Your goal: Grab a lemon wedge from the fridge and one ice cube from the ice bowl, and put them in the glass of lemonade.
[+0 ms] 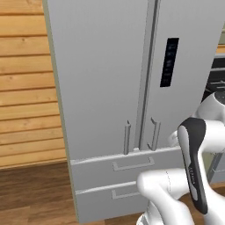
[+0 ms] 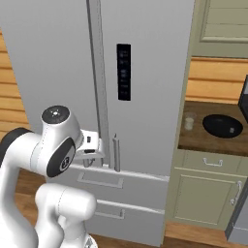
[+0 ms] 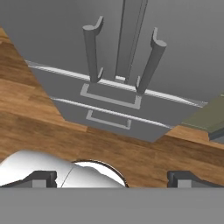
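From the left base view, the grey fridge [image 1: 110, 88] stands closed, its two bar handles [image 1: 127, 137] side by side above two drawers, with a wooden wall to its left.

The right base view adds what the left lacks: a counter [image 2: 213, 138] right of the fridge, holding the small glass of lemonade [image 2: 189, 121] and, just beside it, the black ice bowl [image 2: 222, 125]. The gripper [image 2: 99, 147] sits near the fridge handles.

In the hand view, the two dark fingertips [image 3: 40, 178] stand wide apart with nothing between them, looking at the handles and drawers over wooden floor [image 3: 26, 118].
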